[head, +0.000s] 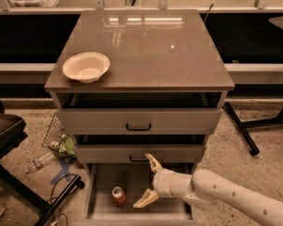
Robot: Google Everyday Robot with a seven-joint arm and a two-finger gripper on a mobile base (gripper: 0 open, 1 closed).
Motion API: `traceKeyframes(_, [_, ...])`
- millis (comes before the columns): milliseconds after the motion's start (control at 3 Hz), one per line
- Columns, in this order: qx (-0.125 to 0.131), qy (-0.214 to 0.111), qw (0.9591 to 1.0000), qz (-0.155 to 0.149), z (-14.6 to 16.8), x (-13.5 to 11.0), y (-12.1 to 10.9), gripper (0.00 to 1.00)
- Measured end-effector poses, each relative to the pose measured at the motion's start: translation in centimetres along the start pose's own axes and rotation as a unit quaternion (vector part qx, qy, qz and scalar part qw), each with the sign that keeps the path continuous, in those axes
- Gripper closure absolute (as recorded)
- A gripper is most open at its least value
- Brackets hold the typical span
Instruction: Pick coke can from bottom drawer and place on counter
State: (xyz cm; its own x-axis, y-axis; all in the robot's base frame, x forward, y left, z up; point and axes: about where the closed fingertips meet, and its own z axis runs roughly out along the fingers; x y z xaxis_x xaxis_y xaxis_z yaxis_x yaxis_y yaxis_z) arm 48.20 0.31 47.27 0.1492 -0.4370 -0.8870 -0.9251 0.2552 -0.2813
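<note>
The coke can (118, 196), small and red with a silver top, stands upright on the floor of the open bottom drawer (104, 175), left of its middle. My gripper (147, 181) is open over the drawer, just to the right of the can and apart from it, its fingers spread toward the left and nothing between them. My white arm comes in from the lower right. The counter (151, 51), a glossy grey-brown slab, tops the cabinet.
A cream bowl (86, 67) sits on the counter's front left. The two upper drawers with black handles (138, 126) are slightly open above the gripper. A clear plastic bottle (37, 162), a wire basket and cables lie on the floor to the left. A black chair stands at far left.
</note>
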Motion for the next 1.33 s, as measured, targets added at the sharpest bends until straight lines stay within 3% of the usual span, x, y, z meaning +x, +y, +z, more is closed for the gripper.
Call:
traceKeyframes(333, [-0.024,-0.005,0.9986,0.048,3.6,5.3,3.6,0.00])
traceKeyframes(667, [-0.025,-0.007,0.9984,0.050,3.8,5.6,3.6,0.00])
traceKeyframes(1000, [-0.030,-0.029,0.9966,0.070,5.9,8.5,3.8,0.00])
traceKeyframes(1333, [-0.032,-0.068,0.9922,0.100,9.5,14.7,4.3,0.00])
